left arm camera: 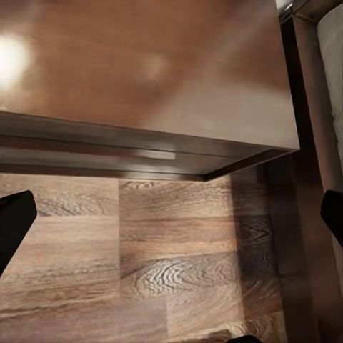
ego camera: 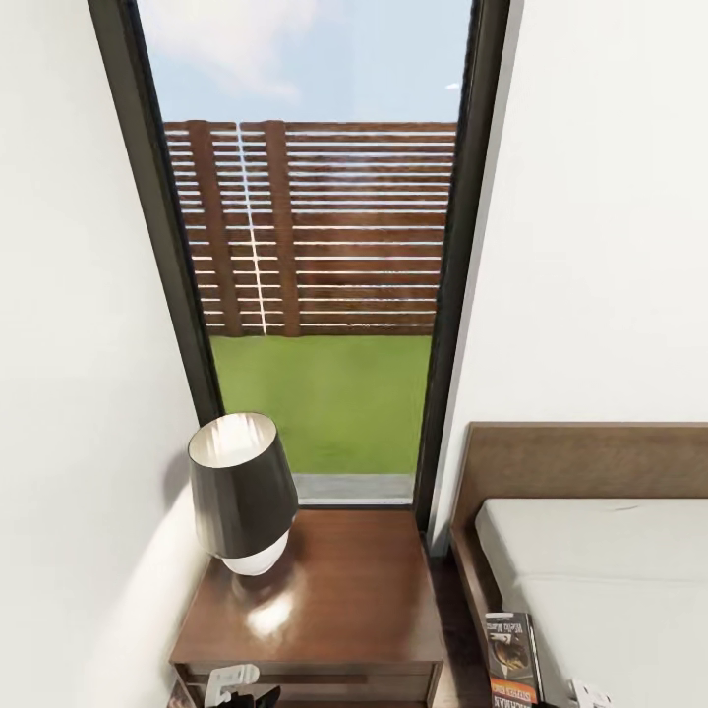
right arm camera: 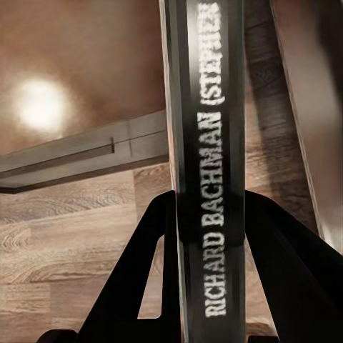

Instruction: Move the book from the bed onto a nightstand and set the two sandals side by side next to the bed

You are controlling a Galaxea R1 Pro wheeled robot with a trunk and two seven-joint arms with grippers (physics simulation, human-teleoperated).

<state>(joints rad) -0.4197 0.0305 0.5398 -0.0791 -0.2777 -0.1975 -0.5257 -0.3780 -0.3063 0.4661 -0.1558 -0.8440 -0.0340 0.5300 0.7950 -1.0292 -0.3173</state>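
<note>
The book (ego camera: 511, 657), with a dark cover and an orange band, hangs at the bottom of the head view over the gap between the nightstand (ego camera: 324, 590) and the bed (ego camera: 610, 560). In the right wrist view my right gripper (right arm camera: 207, 214) is shut on the book (right arm camera: 207, 143), whose lettered spine runs up between the black fingers (right arm camera: 143, 243). My left gripper (left arm camera: 171, 214) is open over the wood floor just in front of the nightstand (left arm camera: 157, 64), and its fingertips (left arm camera: 14, 218) are far apart with nothing between them. The sandals are out of view.
A dark-shaded lamp (ego camera: 241, 487) stands on the nightstand's back left corner. Behind it is a tall window (ego camera: 315, 295) between white walls. The bed's brown headboard (ego camera: 580, 457) meets the right wall. A narrow strip of floor (left arm camera: 286, 236) separates the nightstand from the bed frame.
</note>
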